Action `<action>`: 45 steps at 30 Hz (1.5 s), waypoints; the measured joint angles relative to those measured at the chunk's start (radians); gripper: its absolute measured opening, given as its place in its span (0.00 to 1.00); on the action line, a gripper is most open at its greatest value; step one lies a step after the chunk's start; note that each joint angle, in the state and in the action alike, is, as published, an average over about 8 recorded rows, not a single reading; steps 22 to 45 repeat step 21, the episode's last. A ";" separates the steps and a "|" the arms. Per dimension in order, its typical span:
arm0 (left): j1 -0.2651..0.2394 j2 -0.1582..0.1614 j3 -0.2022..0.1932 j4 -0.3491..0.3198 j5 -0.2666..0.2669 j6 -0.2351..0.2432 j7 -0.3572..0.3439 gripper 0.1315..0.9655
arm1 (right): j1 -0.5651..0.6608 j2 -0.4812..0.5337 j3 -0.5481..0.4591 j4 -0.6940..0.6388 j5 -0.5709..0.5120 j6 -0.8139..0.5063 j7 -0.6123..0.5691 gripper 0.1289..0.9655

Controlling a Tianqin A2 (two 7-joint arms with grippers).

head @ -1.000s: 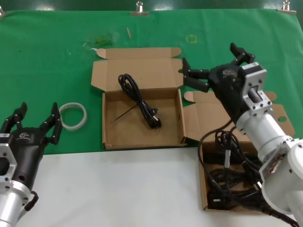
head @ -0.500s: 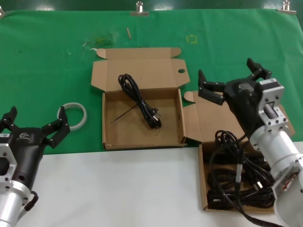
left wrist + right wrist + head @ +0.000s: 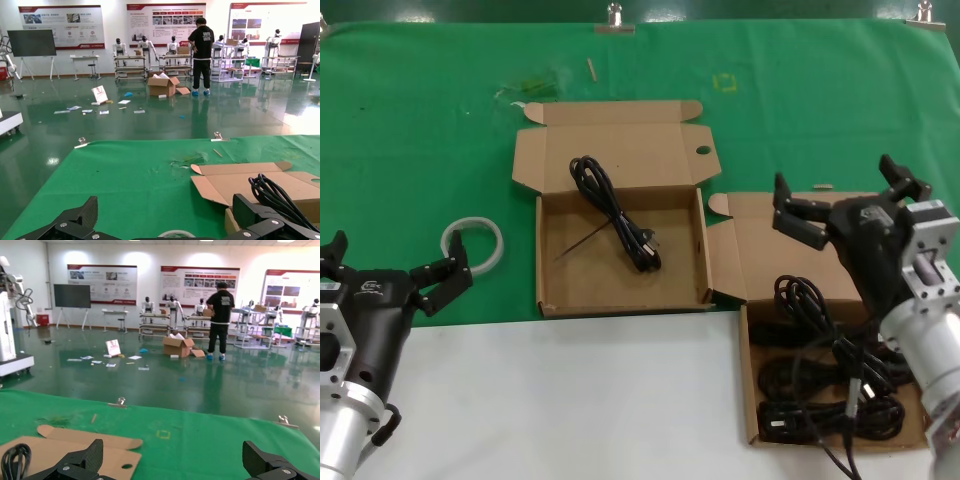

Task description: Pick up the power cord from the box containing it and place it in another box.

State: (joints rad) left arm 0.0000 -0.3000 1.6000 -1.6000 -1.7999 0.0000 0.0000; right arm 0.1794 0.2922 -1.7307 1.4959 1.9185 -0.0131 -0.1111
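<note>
power cord (image 3: 616,214): one slim looped bundle lying loose in the left box, nothing gripping it
another box (image 3: 620,210): lid up, on the green cloth (image 3: 420,130), about 10 o'clock from the right gripper
box containing it (image 3: 750,250): at 4 o'clock of that box, packed with more black cables
right gripper (image 3: 850,200): fingers spread wide, empty, hovering over this box's lid
left gripper (image 3: 390,280): spread wide too, empty, low at 8 o'clock, just beside a white ring (image 3: 474,244)
</note>
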 joint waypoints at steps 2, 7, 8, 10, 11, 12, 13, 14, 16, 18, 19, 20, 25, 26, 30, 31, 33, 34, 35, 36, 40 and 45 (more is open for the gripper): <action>0.000 0.000 0.000 0.000 0.000 0.000 0.000 0.95 | -0.016 0.001 0.012 0.009 -0.011 0.001 0.010 1.00; 0.000 0.000 0.000 0.000 0.000 0.000 0.000 0.98 | -0.056 0.002 0.041 0.033 -0.037 0.004 0.035 1.00; 0.000 0.000 0.000 0.000 0.000 0.000 0.000 0.99 | -0.064 0.003 0.047 0.037 -0.042 0.005 0.040 1.00; 0.000 0.000 0.000 0.000 0.000 0.000 0.000 1.00 | -0.080 0.003 0.058 0.046 -0.053 0.006 0.049 1.00; 0.000 0.000 0.000 0.000 0.000 0.000 0.000 1.00 | -0.088 0.004 0.064 0.051 -0.058 0.006 0.054 1.00; 0.000 0.000 0.000 0.000 0.000 0.000 0.000 1.00 | -0.096 0.004 0.070 0.056 -0.064 0.007 0.059 1.00; 0.000 0.000 0.000 0.000 0.000 0.000 0.000 1.00 | -0.104 0.005 0.076 0.060 -0.069 0.008 0.064 1.00; 0.000 0.000 0.000 0.000 0.000 0.000 0.000 1.00 | -0.112 0.005 0.082 0.065 -0.074 0.008 0.069 1.00; 0.000 0.000 0.000 0.000 0.000 0.000 0.000 1.00 | -0.128 0.006 0.093 0.074 -0.084 0.009 0.079 1.00; 0.000 0.000 0.000 0.000 0.000 0.000 0.000 1.00 | -0.141 0.006 0.102 0.082 -0.093 0.010 0.087 1.00; 0.000 0.000 0.000 0.000 0.000 0.000 0.000 1.00 | -0.144 0.006 0.105 0.084 -0.095 0.011 0.089 1.00; 0.000 0.000 0.000 0.000 0.000 0.000 0.000 1.00 | -0.148 0.006 0.107 0.086 -0.097 0.011 0.091 1.00; 0.000 0.000 0.000 0.000 0.000 0.000 0.000 1.00 | -0.151 0.007 0.110 0.087 -0.100 0.011 0.093 1.00; 0.000 0.000 0.000 0.000 0.000 0.000 0.000 1.00 | -0.151 0.007 0.110 0.087 -0.100 0.011 0.093 1.00; 0.000 0.000 0.000 0.000 0.000 0.000 0.000 1.00 | -0.151 0.007 0.110 0.087 -0.100 0.011 0.093 1.00; 0.000 0.000 0.000 0.000 0.000 0.000 0.000 1.00 | -0.151 0.007 0.110 0.087 -0.100 0.011 0.093 1.00; 0.000 0.000 0.000 0.000 0.000 0.000 0.000 1.00 | -0.151 0.007 0.110 0.087 -0.100 0.011 0.093 1.00; 0.000 0.000 0.000 0.000 0.000 0.000 0.000 1.00 | -0.151 0.007 0.110 0.087 -0.100 0.011 0.093 1.00; 0.000 0.000 0.000 0.000 0.000 0.000 0.000 1.00 | -0.151 0.007 0.110 0.087 -0.100 0.011 0.093 1.00; 0.000 0.000 0.000 0.000 0.000 0.000 0.000 1.00 | -0.151 0.007 0.110 0.087 -0.100 0.011 0.093 1.00; 0.000 0.000 0.000 0.000 0.000 0.000 0.000 1.00 | -0.151 0.007 0.110 0.087 -0.100 0.011 0.093 1.00; 0.000 0.000 0.000 0.000 0.000 0.000 0.000 1.00 | -0.151 0.007 0.110 0.087 -0.100 0.011 0.093 1.00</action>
